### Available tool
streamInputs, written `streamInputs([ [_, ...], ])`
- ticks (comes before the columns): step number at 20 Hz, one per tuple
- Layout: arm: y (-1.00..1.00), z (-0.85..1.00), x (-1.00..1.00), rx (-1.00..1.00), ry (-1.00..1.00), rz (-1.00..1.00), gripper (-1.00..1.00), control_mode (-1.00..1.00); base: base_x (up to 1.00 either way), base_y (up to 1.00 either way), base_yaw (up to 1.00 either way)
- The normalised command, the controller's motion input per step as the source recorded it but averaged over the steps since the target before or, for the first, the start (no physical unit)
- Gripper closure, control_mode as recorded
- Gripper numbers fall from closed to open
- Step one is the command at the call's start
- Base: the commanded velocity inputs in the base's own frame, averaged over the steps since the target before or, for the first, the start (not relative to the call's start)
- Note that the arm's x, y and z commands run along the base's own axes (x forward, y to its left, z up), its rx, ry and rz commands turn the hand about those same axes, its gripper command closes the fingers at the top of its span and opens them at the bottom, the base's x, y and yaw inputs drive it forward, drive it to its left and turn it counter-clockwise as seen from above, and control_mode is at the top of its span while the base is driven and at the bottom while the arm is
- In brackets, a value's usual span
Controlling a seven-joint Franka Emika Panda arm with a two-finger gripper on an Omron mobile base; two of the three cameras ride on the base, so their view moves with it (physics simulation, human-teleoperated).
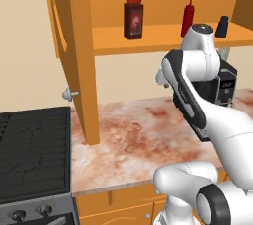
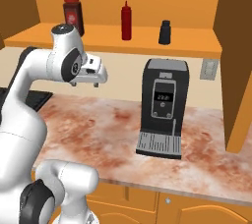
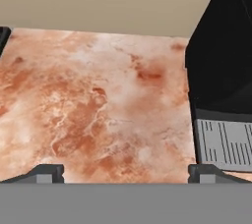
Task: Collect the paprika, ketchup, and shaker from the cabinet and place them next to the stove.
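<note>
Standing upright on the cabinet (image 1: 148, 41) shelf, nozzle up, the ketchup (image 2: 126, 20) waits; gripper (image 3: 125, 171) spread wide, empty.

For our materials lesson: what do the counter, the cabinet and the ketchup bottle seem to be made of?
Counter: looks like polished stone, mottled red-white veining.
Cabinet: apparently wood, a plain flat orange matte finish.
Ketchup: probably plastic, a uniform smooth red squeeze bottle; being rendered, this is uncertain.
</note>
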Motion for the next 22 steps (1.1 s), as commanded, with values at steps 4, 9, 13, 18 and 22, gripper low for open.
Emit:
streamInputs([
  [4, -0.27, 0.36, -0.19, -0.03, -0.26, 0.0, -1.0, -1.0, 0.0, 0.0, 0.0],
  [9, -0.23, 0.22, 0.0, 0.0, -0.15, -0.01, -1.0, -1.0, 0.0, 0.0, 0.0],
  [13, -0.28, 0.36, 0.0, 0.0, -0.15, 0.0, -1.0, -1.0, 0.0, 0.0, 0.0],
  [18, -0.29, 0.52, 0.08, 0.0, -0.09, -0.07, -1.0, -1.0, 0.0, 0.0, 0.0],
  [22, -0.38, 0.58, 0.19, 0.0, 0.0, -0.16, -1.0, -1.0, 0.0, 0.0, 0.0],
])
